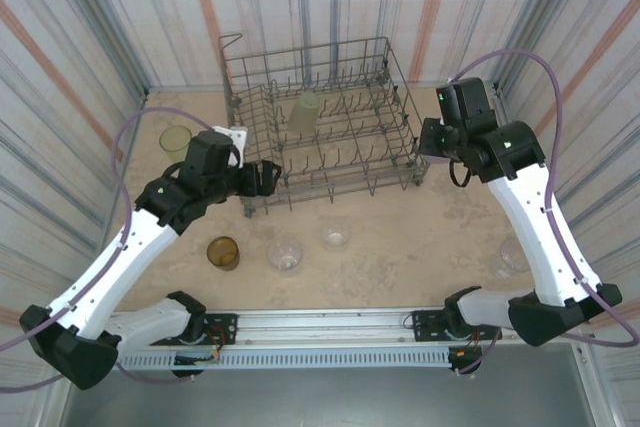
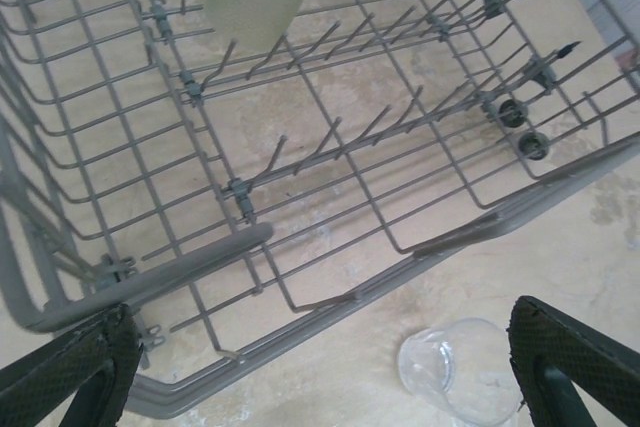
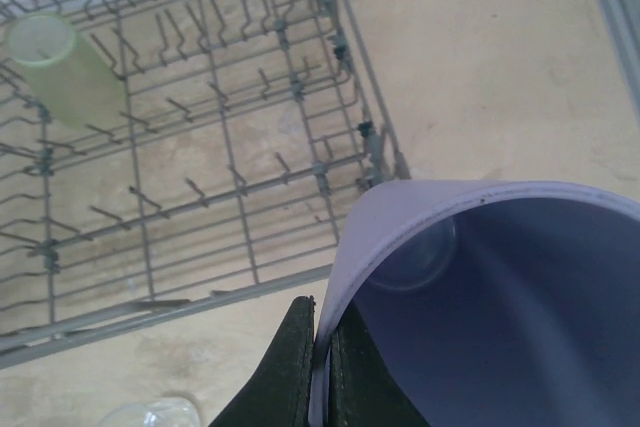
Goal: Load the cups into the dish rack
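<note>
1. Currently the right gripper is pinched shut on the lavender cup, with one finger inside the wall and one outside, just below the rim. It holds the cup in the air just beside the right wall of the rack.
2. The left gripper has its jaws wide apart and holds nothing. It hovers at the rack's near left corner, with a clear cup on the table beyond its fingers.
3. One green cup is already in the rack, tilted among the tines toward the back.
4. Not yet loaded, all on the table:
   - a second green cup, left of the rack
   - an amber cup, in front of the rack
   - a clear cup and another clear cup, also in front
5. These look like thin plastic tumblers. I judge them very light and stiff enough to keep their shape, though the wall would likely flex under a hard squeeze. The smooth sides probably slip, and a nudge could tip an empty one over.
6. A rim pinch like the right gripper's suits them, with one finger down inside the mouth, one outside, and modest force. The clear ones are faint against the pale table, so a straight-down approach seems safest.
7. The lavender cup probably wants turning mouth-down over a free row of tines. It should be let go only once the tines carry it.
</note>
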Robot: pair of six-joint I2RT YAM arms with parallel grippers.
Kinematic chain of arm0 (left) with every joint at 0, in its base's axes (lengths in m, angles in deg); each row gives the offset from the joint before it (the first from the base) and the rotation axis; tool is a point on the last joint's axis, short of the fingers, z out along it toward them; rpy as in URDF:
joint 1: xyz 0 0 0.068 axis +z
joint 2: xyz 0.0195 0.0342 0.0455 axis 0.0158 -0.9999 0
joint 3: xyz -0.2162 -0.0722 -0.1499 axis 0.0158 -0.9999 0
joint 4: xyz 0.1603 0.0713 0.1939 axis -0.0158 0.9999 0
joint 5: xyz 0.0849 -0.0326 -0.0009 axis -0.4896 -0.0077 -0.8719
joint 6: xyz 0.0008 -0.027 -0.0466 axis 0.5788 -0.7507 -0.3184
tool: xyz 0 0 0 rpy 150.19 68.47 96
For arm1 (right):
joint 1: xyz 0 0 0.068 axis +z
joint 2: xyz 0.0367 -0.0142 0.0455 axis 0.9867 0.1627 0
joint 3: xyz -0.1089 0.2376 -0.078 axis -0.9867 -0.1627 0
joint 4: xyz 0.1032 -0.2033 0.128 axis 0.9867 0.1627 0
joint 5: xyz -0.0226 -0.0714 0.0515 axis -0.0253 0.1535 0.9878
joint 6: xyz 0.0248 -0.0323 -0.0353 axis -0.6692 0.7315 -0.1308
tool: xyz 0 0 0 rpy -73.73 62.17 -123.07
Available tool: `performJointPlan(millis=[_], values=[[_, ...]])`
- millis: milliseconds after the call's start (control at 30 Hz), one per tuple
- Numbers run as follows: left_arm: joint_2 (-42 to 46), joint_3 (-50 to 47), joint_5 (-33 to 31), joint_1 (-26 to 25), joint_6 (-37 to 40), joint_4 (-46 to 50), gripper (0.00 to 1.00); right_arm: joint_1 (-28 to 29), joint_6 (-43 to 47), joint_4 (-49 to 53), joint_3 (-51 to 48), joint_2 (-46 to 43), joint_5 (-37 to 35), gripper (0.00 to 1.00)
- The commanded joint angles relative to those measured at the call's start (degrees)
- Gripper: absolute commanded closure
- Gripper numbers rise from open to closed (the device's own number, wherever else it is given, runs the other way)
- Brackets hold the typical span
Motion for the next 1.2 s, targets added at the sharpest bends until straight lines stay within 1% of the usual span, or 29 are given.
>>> performJointPlan(millis=[0,133,233,500,633,800,933,1100,1167], values=[[-2.0,3.9,0.8,0.0,2.0,-2.5,0.01,-0.6,2.5,-4.7,1.4,0.8,4.1,1.0],[-5.3,7.2,0.6,0.0,2.4,-2.0,0.01,-0.9,2.6,-8.9,1.0,1.6,8.7,1.0],[-8.0,9.4,1.8,0.1,2.0,-2.2,0.01,-1.3,1.6,-12.8,0.0,2.3,13.4,1.0],[-13.4,14.9,2.7,0.7,-1.0,-0.7,0.01,-2.3,-2.7,-22.8,-3.9,4.8,23.6,1.0],[-13.8,14.8,4.6,2.8,-4.3,-2.2,0.01,-2.6,-4.8,-28.8,-6.1,5.3,28.7,1.0],[-14.1,14.1,10.1,7.6,-11.4,-5.0,0.01,-3.3,-7.5,-36.6,-9.5,5.5,34.5,1.0],[-15.0,15.1,12.3,10.2,-14.8,-6.6,0.01,-4.4,-12.2,-44.8,-13.3,6.1,38.7,1.0],[-16.7,16.9,15.1,12.0,-18.5,-9.2,0.01,-4.9,-19.2,-61.1,-19.4,7.0,43.6,1.0],[-17.9,17.9,16.7,12.7,-20.3,-10.1,0.01,-5.0,-20.9,-65.3,-20.3,8.0,44.8,1.0]])
